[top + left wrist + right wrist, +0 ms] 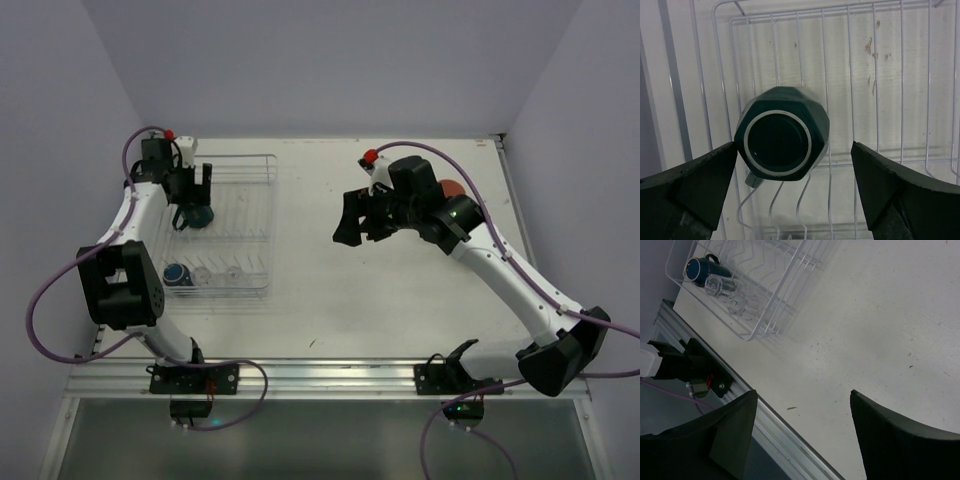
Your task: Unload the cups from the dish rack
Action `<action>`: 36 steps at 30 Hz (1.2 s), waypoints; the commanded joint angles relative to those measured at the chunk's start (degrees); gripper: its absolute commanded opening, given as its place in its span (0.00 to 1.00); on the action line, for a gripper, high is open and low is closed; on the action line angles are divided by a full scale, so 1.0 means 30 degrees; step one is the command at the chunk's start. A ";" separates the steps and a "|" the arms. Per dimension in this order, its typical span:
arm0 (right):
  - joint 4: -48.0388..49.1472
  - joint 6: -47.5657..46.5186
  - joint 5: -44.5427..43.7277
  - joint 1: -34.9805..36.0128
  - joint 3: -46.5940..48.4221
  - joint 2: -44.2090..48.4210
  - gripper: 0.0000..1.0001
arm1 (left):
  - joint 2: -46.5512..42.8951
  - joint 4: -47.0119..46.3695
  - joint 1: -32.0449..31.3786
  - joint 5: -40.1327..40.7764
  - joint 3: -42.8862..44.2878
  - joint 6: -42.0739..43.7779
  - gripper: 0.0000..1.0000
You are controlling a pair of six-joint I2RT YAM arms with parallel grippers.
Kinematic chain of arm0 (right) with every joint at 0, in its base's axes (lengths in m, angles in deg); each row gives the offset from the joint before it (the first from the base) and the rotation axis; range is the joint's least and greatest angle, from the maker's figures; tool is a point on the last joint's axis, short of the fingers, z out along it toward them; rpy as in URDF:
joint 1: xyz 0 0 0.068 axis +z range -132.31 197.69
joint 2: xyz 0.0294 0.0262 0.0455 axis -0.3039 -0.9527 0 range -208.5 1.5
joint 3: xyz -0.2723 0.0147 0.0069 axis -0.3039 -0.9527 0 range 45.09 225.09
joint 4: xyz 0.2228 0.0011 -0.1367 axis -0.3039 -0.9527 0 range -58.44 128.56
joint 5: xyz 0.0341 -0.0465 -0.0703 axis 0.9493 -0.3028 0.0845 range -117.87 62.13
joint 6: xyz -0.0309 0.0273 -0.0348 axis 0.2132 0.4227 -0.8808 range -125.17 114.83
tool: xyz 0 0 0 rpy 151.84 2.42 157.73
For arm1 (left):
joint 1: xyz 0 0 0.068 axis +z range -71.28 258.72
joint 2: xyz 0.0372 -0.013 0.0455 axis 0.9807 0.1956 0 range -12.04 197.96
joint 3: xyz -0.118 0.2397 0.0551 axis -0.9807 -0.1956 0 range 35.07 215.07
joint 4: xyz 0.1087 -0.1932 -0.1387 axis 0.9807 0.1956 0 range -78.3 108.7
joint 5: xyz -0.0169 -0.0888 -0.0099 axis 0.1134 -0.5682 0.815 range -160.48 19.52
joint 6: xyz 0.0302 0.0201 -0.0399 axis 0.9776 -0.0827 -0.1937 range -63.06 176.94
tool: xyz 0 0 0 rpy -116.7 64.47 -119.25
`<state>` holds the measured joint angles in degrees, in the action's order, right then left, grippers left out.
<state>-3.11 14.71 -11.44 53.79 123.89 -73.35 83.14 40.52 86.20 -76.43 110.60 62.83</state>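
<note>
The white wire dish rack (272,200) lies at the table's left. A dark teal faceted cup (198,216) stands in its far left part. My left gripper (192,188) hangs open right over it. In the left wrist view the teal cup (782,132) shows a pale ring toward the camera, between the wide-apart fingers (690,192) and nearer the left one. A dark handled mug (178,275) and two clear glasses (218,271) lie along the rack's near side. My right gripper (352,222) is open and holds nothing, above bare table. A salmon cup (452,188) peeks from behind the right arm.
The right wrist view looks down on the table, the metal front rail (775,432) and the rack's near corner (755,335) with the mug (702,267) and glasses (722,287). Grey walls close in at the left, back and right.
</note>
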 commanded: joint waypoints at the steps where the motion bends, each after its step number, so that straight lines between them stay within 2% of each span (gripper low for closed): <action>1: 0.0706 -0.0240 0.0267 0.0097 -0.0019 0.0107 0.77 | 0.0412 0.0705 0.0112 -0.0296 0.0986 0.0878 1.00; 23: 0.0677 -0.0415 -0.0231 0.0097 -0.0048 -0.0070 0.77 | 0.2785 0.1000 0.0025 0.1224 0.2509 0.0380 1.00; 29: 0.0677 -0.0444 -0.0465 0.0097 -0.0019 0.0018 0.77 | 0.3109 0.0826 -0.0063 0.1341 0.2569 0.0263 0.97; 32: 0.0619 -0.0445 -0.0524 0.0097 -0.0048 -0.0011 0.77 | 0.3313 0.0736 -0.0122 0.1195 0.2714 0.0204 0.87; 33: 0.0619 -0.0445 -0.0553 0.0097 -0.0077 -0.0011 0.77 | 0.3343 0.0707 -0.0122 0.1194 0.2715 0.0175 0.76; 35: 0.0677 -0.0415 -0.0757 0.0097 -0.0135 0.0018 0.77 | 0.3402 0.0736 -0.0093 0.1194 0.2803 0.0088 0.65; 36: 0.0648 -0.0415 -0.0845 0.0097 -0.0136 0.0018 0.77 | 0.3431 0.0765 -0.0122 0.1223 0.2832 0.0000 0.55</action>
<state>-2.54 14.60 -12.19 53.81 123.70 -73.55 92.78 42.92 86.07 -73.07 116.65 63.24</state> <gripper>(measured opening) 0.769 0.789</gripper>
